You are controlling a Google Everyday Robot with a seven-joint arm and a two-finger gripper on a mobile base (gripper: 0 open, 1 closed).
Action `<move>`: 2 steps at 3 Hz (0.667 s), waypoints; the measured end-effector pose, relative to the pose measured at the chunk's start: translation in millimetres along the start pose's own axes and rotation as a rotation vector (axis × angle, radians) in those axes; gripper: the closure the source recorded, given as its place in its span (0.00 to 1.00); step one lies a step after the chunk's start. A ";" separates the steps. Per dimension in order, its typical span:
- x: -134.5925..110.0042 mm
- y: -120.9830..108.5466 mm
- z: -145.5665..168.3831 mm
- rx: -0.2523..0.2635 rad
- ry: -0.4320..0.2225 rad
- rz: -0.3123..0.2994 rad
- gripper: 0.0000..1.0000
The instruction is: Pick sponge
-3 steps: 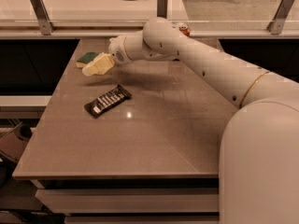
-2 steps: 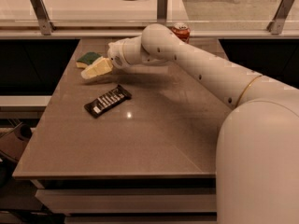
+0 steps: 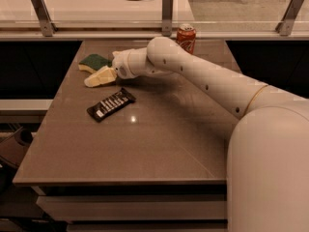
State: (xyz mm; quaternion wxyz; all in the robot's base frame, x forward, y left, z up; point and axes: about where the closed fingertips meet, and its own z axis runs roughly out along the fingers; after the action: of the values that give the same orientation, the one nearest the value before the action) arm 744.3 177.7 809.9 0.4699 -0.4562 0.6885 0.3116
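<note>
The sponge (image 3: 95, 61) lies near the table's far left edge, dark green top up, with a strip of pale yellow foam along its front edge. My gripper (image 3: 99, 77) is pale and wedge-shaped at the end of the white arm (image 3: 193, 71), which reaches in from the right. The gripper is low over the table, just in front of the sponge and slightly to its right. It is close to the sponge, and I cannot tell if they touch. It holds nothing that I can see.
A black candy bar wrapper (image 3: 111, 104) lies on the grey-brown table (image 3: 145, 149), in front of the gripper. A red soda can (image 3: 186, 37) stands at the back behind the arm. A glass rail with metal posts (image 3: 167, 11) runs along the far edge.
The gripper has moved down toward the table. The arm's elbow has swung so that the red can shows more fully.
</note>
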 end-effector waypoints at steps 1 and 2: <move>-0.2 1.3 1.4 -0.003 0.000 0.000 0.41; -2.6 1.3 0.5 -0.003 0.000 0.000 0.64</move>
State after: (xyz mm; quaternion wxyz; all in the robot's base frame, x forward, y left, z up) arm 743.6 179.5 812.1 0.4692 -0.4570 0.6880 0.3125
